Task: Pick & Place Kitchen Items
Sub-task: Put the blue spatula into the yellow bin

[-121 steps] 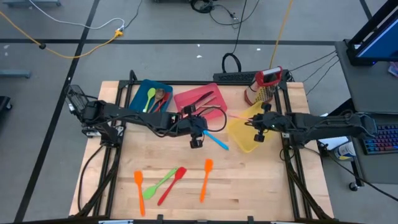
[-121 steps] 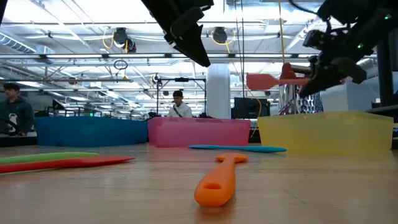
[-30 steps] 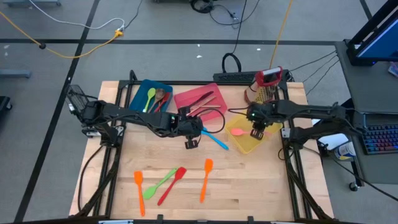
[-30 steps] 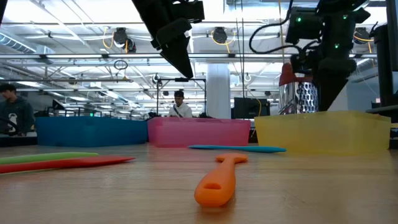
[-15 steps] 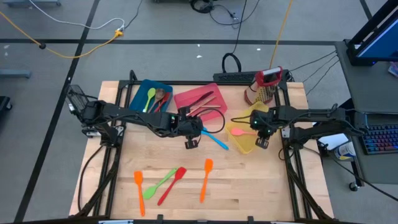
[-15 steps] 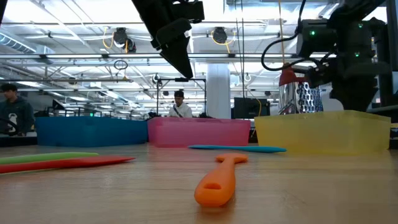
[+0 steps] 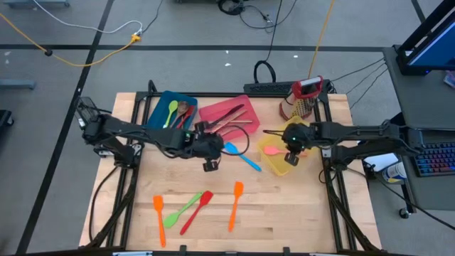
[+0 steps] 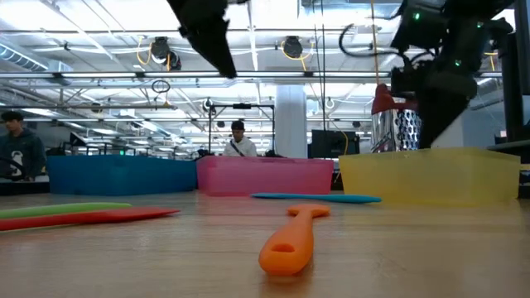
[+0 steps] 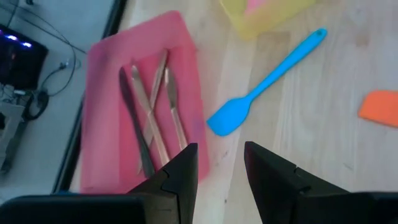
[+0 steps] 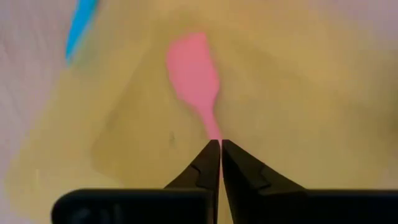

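My left gripper (image 7: 210, 165) (image 9: 221, 168) hangs open and empty above the bare table, beside the pink bin (image 7: 227, 114) and the blue spatula (image 7: 242, 156) (image 9: 264, 84), which lies flat on the wood. My right gripper (image 7: 291, 158) (image 10: 220, 144) is shut over the yellow bin (image 7: 281, 162). A pink spatula (image 7: 272, 150) (image 10: 194, 71) lies on that bin's floor, and its handle runs under my shut fingertips. Two orange spatulas (image 7: 235, 206) (image 7: 158, 217), a red one (image 7: 197, 211) and a green one (image 7: 181, 210) lie on the near part of the table.
The pink bin holds several pieces of cutlery (image 9: 152, 112). The blue bin (image 7: 173, 110) at the far left holds a green spoon, a wooden spoon and a red utensil. A red-topped grater (image 7: 302, 99) stands behind the yellow bin. People stand in the room beyond the table (image 8: 238, 141).
My left gripper has risen and gone toward the table's left edge, still open. My right gripper has swung a little over the yellow bin and tipped steeper. The pink spatula has gone from my right gripper to the bin's floor.
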Controlling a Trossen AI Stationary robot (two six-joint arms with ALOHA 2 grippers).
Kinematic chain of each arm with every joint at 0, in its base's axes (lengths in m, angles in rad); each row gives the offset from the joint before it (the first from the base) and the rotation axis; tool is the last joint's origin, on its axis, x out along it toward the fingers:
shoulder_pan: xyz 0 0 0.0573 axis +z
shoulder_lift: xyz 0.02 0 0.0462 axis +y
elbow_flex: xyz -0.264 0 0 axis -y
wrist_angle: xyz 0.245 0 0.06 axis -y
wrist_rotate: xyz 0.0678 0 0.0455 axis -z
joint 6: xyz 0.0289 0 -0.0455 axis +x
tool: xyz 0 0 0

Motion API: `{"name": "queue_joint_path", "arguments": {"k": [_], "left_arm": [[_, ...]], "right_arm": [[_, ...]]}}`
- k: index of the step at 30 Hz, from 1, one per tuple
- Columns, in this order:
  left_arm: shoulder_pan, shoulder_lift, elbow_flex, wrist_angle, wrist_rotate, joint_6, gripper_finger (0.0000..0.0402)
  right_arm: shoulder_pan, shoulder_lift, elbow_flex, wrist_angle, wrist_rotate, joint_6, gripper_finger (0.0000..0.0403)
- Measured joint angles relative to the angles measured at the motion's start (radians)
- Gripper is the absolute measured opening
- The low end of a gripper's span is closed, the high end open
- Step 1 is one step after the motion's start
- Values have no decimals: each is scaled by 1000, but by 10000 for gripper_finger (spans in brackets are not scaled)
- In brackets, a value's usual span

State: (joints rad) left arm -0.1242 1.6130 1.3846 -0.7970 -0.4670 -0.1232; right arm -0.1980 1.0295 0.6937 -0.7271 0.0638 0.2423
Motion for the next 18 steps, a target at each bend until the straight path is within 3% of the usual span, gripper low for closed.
{"name": "queue_joint_path", "arguments": {"k": [9, 14, 18], "left_arm": [[-50, -114, 0, -140, -61, -67, 136], [-71, -136, -1, -180, -67, -79, 136], [-84, -147, 0, -233, -116, -118, 136]], "right_arm": [[98, -75, 0, 439, 40, -80, 59], [175, -32, 0, 711, 40, -84, 88], [238, 37, 0, 850, 39, -199, 105]]}}
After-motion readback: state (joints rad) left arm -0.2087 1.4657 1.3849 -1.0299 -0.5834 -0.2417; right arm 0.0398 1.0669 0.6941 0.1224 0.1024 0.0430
